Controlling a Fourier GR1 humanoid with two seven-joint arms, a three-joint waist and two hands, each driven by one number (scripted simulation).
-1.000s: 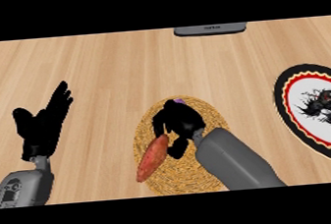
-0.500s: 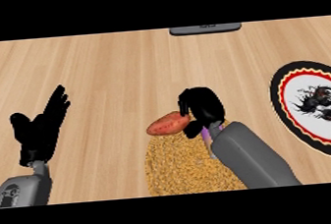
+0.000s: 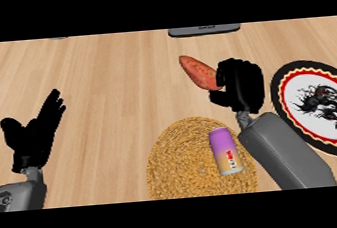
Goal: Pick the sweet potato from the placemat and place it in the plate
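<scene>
My right hand (image 3: 239,85) is curled round the reddish-orange sweet potato (image 3: 199,71), which juts out up and to the left of the fingers, held above the wooden counter. It hangs beyond the far edge of the round woven placemat (image 3: 182,160) and just left of the plate (image 3: 291,86), a round white plate with a black, red and yellow rim and a dark figure at its centre. My left hand (image 3: 34,134) rests open at the left, fingers up.
A purple and orange can (image 3: 225,150) lies on its side on the placemat, beside my right forearm (image 3: 282,154). A dark grey object (image 3: 203,30) sits at the counter's far edge.
The right hand has lifted the sweet potato off the placemat and carried it away from me and to the right, toward the plate. The can now shows on the mat. The left hand stayed put.
</scene>
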